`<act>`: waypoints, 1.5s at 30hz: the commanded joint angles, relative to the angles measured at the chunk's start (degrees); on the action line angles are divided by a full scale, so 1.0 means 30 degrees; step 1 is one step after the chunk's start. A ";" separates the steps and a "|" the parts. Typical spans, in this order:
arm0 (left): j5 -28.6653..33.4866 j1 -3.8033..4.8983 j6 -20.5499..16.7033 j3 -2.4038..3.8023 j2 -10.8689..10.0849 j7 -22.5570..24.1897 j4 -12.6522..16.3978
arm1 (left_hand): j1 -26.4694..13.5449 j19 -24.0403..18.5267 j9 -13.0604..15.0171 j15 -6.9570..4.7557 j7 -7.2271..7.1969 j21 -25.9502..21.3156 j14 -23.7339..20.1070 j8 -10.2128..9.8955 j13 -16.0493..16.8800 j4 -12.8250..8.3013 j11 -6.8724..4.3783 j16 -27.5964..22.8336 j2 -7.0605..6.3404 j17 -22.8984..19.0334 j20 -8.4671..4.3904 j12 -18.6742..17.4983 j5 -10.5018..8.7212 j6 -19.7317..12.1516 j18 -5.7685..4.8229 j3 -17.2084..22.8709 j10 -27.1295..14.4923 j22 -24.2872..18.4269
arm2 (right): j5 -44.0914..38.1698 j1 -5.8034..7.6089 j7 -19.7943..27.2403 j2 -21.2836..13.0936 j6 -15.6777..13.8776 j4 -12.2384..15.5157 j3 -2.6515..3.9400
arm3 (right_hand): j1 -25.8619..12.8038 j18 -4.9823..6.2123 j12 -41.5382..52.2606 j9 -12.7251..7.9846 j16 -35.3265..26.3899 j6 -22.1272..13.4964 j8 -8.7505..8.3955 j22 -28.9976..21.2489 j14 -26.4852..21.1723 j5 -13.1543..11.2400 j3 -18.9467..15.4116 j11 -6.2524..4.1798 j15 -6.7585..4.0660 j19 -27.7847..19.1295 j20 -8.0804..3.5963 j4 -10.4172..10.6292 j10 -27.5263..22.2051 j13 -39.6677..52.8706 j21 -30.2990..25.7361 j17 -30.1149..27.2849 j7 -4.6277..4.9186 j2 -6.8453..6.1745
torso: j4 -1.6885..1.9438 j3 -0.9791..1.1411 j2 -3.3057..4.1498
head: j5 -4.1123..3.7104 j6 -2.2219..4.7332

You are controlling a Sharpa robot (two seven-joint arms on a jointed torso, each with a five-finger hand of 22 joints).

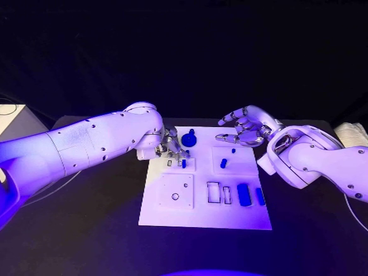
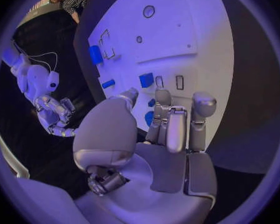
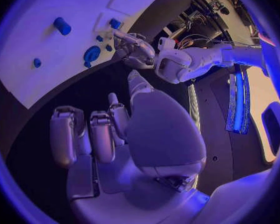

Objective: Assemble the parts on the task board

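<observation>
The white task board (image 1: 202, 214) lies mid-table. My left hand (image 1: 169, 150) hovers low over its far left corner, fingers stretched out, thumb apart, nothing in its grasp. Just past its fingertips (image 2: 163, 95) a small blue part (image 1: 184, 163) (image 2: 146, 79) stands in the board beside two empty slots. A round blue part (image 1: 189, 138) (image 3: 91, 54) sits by that hand at the far edge. My right hand (image 1: 246, 127) (image 3: 109, 134) hangs above the far right corner, fingers loosely bent, empty. More blue parts are on the right half: two small ones (image 1: 223, 163) (image 1: 233, 150) and two longer ones (image 1: 244, 194) (image 1: 259, 195).
The near left of the board carries a square plate with a round hole (image 1: 175, 196) (image 2: 149, 11). Empty rectangular slots (image 1: 213, 192) lie beside the long blue parts. A white box (image 1: 2, 121) stands off the table's far left, and a pale object (image 1: 354, 133) at far right.
</observation>
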 commanded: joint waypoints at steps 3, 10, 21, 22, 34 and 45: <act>0.0116 -0.0150 0.0634 -0.0033 0.0147 0.0329 -0.0242 | 0.0036 -0.0046 0.0038 -0.0004 -0.0020 0.0094 0.0253 0.0078 -0.0003 -0.0022 -0.0011 0.0046 0.0233 0.0032 0.0003 -0.0099 0.0047 -0.0143 -0.0321 -0.0014 -0.0173 -0.0029 | -0.0700 -0.0002 0.0102 0.0078 -0.0066 -0.0032 0.0006 | -0.0173 0.0212 -0.0131 0.0028 -0.0124 0.0011 0.0131 0.2783 0.1693 0.0065 -0.0093 0.0003 0.0140 0.0473 0.0105 0.0007 -0.0220 0.0677 -0.0260 0.3894 -0.0035 0.0005 | 0.0007 0.0015 0.0007 | -0.0059 -0.0051; 0.0238 -0.0442 0.0540 -0.0067 0.0279 0.0591 -0.0444 | 0.0073 -0.0052 0.0060 -0.0002 -0.0020 0.0095 0.0256 0.0084 -0.0025 -0.0023 -0.0010 0.0052 0.0259 0.0048 0.0007 -0.0116 0.0048 -0.0147 -0.0320 -0.0005 -0.0189 -0.0028 | -0.0762 -0.0003 0.0096 0.0167 -0.0244 -0.0092 0.0006 | -0.0175 0.0310 -0.0287 0.0042 -0.0283 0.0046 0.0185 0.2495 0.1601 0.0113 -0.0112 -0.0014 0.0126 0.0274 0.0097 -0.0014 -0.0366 0.0517 -0.0664 0.3572 -0.0053 0.0058 | -0.0031 0.0008 0.0011 | -0.0062 -0.0065; 0.0283 -0.0539 -0.0062 -0.0074 0.0278 0.0843 -0.0459 | 0.0491 -0.0102 0.0255 0.0001 -0.0027 0.0117 0.0250 0.0137 -0.0082 -0.0051 -0.0016 0.0063 0.0487 0.0083 0.0032 -0.0161 0.0056 -0.0180 -0.0313 0.0146 -0.0228 -0.0011 | -0.0827 -0.0008 -0.0020 0.0264 -0.0232 -0.0189 0.0003 | -0.0172 0.0328 -0.0326 0.0048 -0.0323 0.0058 0.0204 0.2440 0.1578 0.0129 -0.0119 -0.0020 0.0119 0.0237 0.0093 -0.0018 -0.0401 0.0475 -0.0743 0.3495 -0.0060 0.0071 | 0.0019 0.0033 0.0000 | -0.0093 -0.0180; 0.0314 -0.0542 -0.0112 -0.0074 0.0263 0.0866 -0.0447 | 0.0666 -0.0120 0.0323 -0.0004 -0.0033 0.0124 0.0251 0.0155 -0.0083 -0.0050 -0.0023 0.0067 0.0583 0.0096 0.0037 -0.0162 0.0051 -0.0189 -0.0309 0.0243 -0.0225 -0.0011 | -0.0838 -0.0008 -0.0031 0.0271 -0.0224 -0.0196 0.0002 | -0.0172 0.0328 -0.0326 0.0048 -0.0323 0.0058 0.0204 0.2440 0.1578 0.0129 -0.0119 -0.0020 0.0119 0.0237 0.0093 -0.0018 -0.0401 0.0475 -0.0743 0.3495 -0.0060 0.0071 | 0.0026 0.0034 -0.0008 | -0.0085 -0.0186; 0.0622 -0.0549 -0.0233 -0.0073 0.0157 0.1102 -0.0362 | 0.4031 -0.0130 0.1298 -0.0224 -0.0299 0.0349 0.0329 0.0396 -0.0200 -0.1027 -0.0306 0.0130 0.0922 0.0365 -0.0111 -0.0329 -0.0055 -0.0363 -0.0334 0.3925 -0.0137 0.0273 | -0.0910 -0.0013 -0.0115 0.0288 -0.0179 -0.0217 -0.0001 | -0.0169 0.0332 -0.0312 0.0051 -0.0335 0.0067 0.0216 0.2427 0.1571 0.0133 -0.0120 -0.0025 0.0115 0.0228 0.0090 -0.0021 -0.0386 0.0485 -0.0763 0.3476 -0.0065 0.0083 | -0.0001 0.0016 0.0006 | -0.0062 -0.0170; 0.0853 -0.0551 -0.0286 -0.0072 0.0051 0.1328 -0.0364 | 0.3459 -0.0189 0.2361 -0.0151 -0.0156 0.0525 0.0368 0.0703 -0.0446 -0.2460 -0.0185 0.0157 0.0250 0.0538 -0.0085 -0.0553 -0.0106 -0.0728 -0.0348 0.8420 -0.0047 0.0464 | -0.0928 -0.0015 -0.0210 0.0286 -0.0062 -0.0234 -0.0002 | -0.0169 0.0332 -0.0312 0.0051 -0.0335 0.0067 0.0216 0.2427 0.1571 0.0133 -0.0120 -0.0025 0.0115 0.0228 0.0090 -0.0021 -0.0386 0.0485 -0.0763 0.3476 -0.0065 0.0083 | 0.0006 0.0029 0.0001 | -0.0055 -0.0196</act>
